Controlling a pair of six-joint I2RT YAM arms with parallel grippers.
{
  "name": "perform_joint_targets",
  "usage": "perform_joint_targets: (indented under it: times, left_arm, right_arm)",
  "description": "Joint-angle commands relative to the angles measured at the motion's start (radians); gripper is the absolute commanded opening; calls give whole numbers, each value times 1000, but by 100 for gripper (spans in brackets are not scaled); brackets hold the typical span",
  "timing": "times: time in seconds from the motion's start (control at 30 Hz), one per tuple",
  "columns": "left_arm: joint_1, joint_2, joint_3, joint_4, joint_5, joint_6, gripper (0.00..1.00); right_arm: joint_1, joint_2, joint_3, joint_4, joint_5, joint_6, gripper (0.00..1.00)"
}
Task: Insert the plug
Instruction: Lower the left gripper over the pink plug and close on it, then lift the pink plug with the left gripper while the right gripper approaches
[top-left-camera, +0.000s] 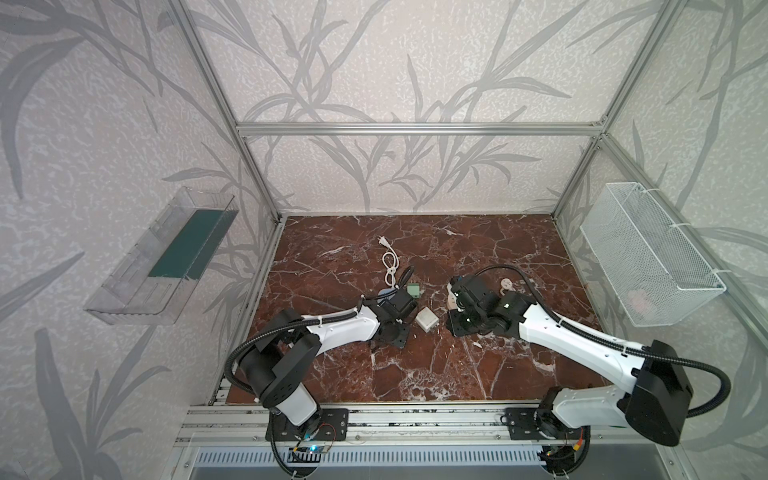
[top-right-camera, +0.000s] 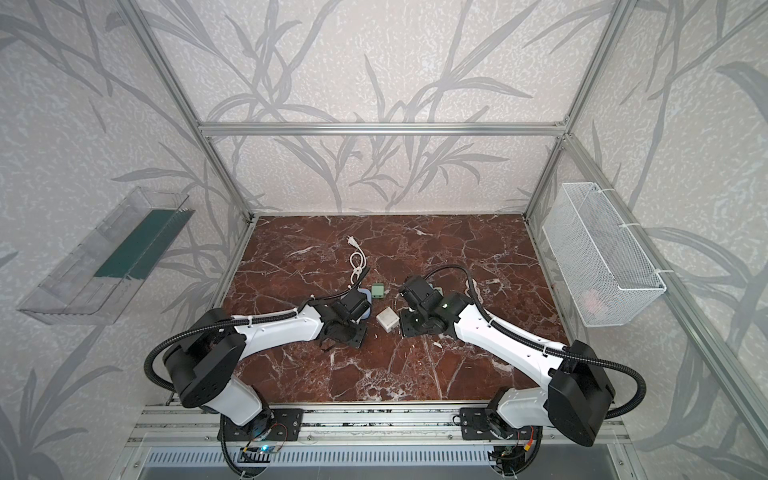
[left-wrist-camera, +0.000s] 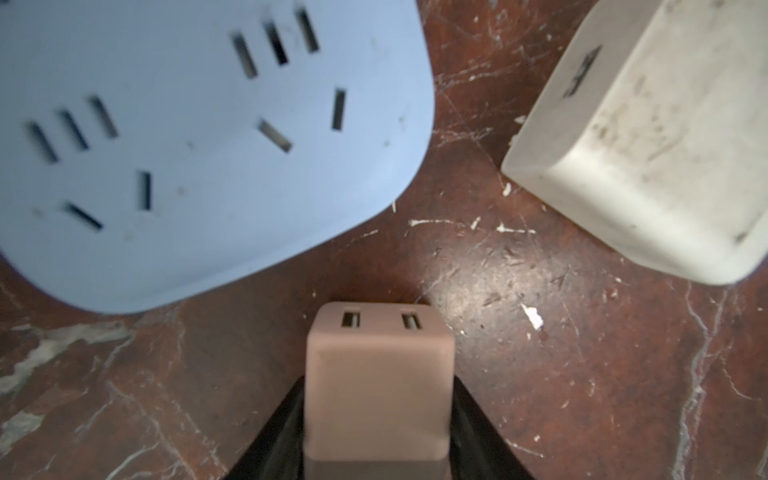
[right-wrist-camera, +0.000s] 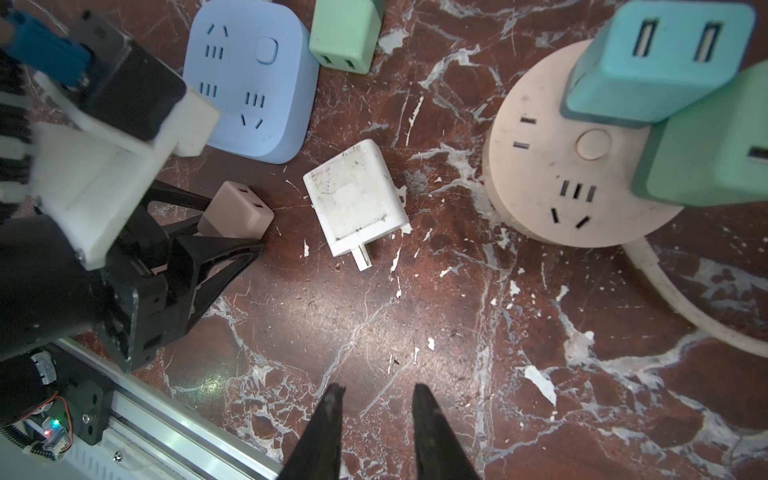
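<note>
On the counter (right-wrist-camera: 374, 332), just beside the blue socket block (left-wrist-camera: 187, 145), the left fingers (left-wrist-camera: 282, 440) clench the pink plug (left-wrist-camera: 379, 374) — its prongs hidden. The right fingers (right-wrist-camera: 328, 432) stand parted, empty. Better to lift it, line the prongs over the slots — then press straight.

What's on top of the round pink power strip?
Two chargers stand on the round strip: a teal one and a green one. Their prongs and the outlets beneath are hidden.
</note>
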Motion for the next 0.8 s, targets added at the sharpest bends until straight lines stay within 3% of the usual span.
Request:
perform_joint_targets:
  times: [0.0, 0.03, 0.1, 0.4, 0.77]
  left_arm:
    - [-9, 5, 2, -17, -12, -3, 40]
    - [-9, 1, 2, -17, -12, -1, 33]
    - [-9, -13, 8, -28, -19, 0, 0]
    - [-19, -190, 53, -117, -13, 45, 0]
    - [-84, -437, 39, -98, 129, 156, 0]
  right_arm:
    - [-7, 5, 6, 7, -1, 1, 30]
    - [-8, 6, 8, 7, -2, -2, 30]
    - [-11, 11, 14, 3, -11, -5, 30]
    - [-16, -29, 42, -53, -113, -45, 31]
    - [-50, -174, 40, -78, -380, 2, 49]
